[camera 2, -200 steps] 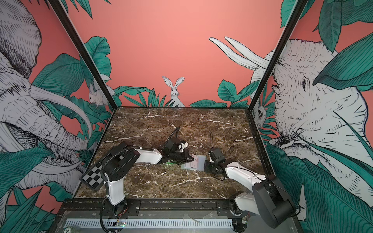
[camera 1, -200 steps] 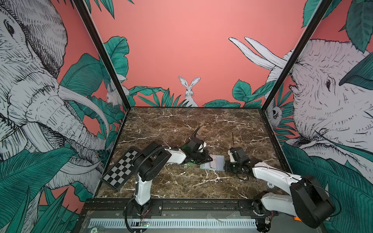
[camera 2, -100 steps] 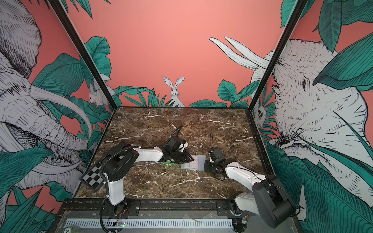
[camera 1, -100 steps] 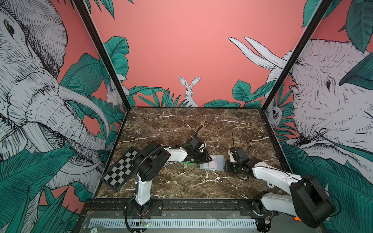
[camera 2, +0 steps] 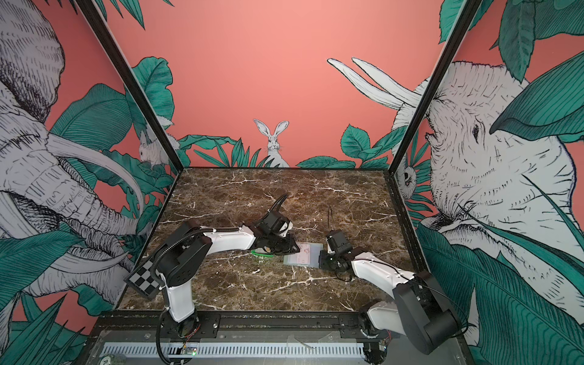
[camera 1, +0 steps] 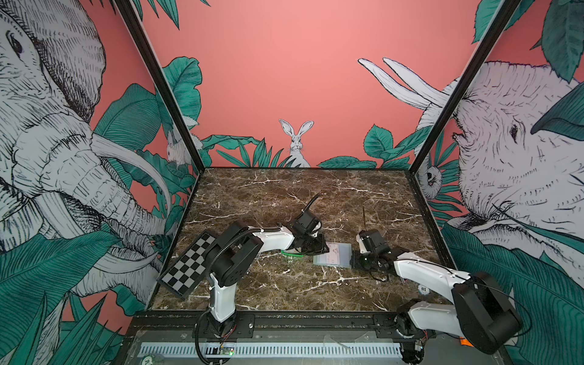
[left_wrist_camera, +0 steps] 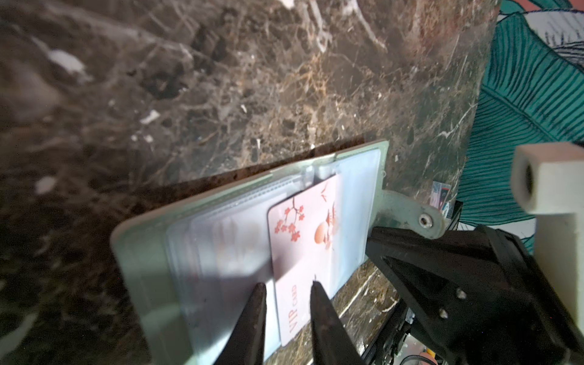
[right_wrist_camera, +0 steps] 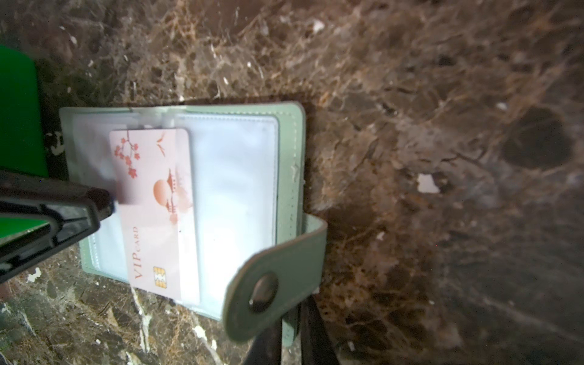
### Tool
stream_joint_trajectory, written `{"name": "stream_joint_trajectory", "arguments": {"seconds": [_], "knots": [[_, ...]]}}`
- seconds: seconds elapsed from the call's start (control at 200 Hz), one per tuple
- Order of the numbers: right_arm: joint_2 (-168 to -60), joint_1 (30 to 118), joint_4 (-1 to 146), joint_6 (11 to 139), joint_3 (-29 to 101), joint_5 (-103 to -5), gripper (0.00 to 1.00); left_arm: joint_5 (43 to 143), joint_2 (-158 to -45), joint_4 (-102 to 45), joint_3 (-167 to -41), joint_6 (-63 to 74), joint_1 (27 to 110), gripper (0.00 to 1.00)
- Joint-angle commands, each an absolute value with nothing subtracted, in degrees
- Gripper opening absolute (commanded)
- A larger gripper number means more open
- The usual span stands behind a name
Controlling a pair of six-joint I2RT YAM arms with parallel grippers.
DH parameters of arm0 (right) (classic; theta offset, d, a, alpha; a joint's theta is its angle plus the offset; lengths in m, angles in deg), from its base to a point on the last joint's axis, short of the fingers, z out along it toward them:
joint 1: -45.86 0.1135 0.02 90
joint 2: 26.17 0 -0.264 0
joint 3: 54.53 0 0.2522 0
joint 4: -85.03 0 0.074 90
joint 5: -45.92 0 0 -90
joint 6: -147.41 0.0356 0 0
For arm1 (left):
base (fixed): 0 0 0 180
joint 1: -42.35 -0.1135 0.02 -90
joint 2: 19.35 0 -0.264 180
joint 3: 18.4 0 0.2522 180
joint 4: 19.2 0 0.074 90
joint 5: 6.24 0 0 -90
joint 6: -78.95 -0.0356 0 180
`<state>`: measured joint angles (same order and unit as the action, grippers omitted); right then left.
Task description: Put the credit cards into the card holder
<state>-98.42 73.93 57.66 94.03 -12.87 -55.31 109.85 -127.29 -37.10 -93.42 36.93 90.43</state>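
The sage-green card holder (camera 1: 335, 260) (camera 2: 300, 260) lies open on the marble, clear sleeves up (left_wrist_camera: 142, 252) (right_wrist_camera: 287, 142). A pink VIP credit card (right_wrist_camera: 148, 202) (left_wrist_camera: 303, 240) lies on it, one long edge tucked under a clear sleeve and its chip end at the holder's edge. My left gripper (left_wrist_camera: 288, 287) (camera 1: 327, 249) (camera 2: 297, 249) hovers over the card's free side, slightly open, gripping nothing. My right gripper (right_wrist_camera: 292, 328) (camera 1: 354, 260) (camera 2: 322, 259) is shut on the holder's right edge, beside the snap strap (right_wrist_camera: 268, 284).
A bright green tray (camera 1: 289, 252) (camera 2: 260, 252) (right_wrist_camera: 15, 110) sits just left of the holder, mostly hidden under my left arm. A checkerboard plate (camera 1: 189, 265) leans at the table's left edge. Printed walls enclose three sides.
My left gripper's jaws have parted and let go of the pink card, which now rests in the holder. The right gripper has kept its hold on the holder's edge.
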Motion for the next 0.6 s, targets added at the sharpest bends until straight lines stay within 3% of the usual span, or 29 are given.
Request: {"name": "stream_joint_trajectory", "arguments": {"seconds": [0.0, 0.595], "knots": [[-99.6, 73.9, 55.6, 93.4, -13.1, -54.8, 0.13, 108.2, -126.0, -41.5, -94.4, 35.8, 91.1, 0.27], [-99.5, 73.9, 56.0, 93.6, -13.1, -55.2, 0.12, 112.8, -129.3, -31.9, -94.3, 41.4, 91.9, 0.28]]}}
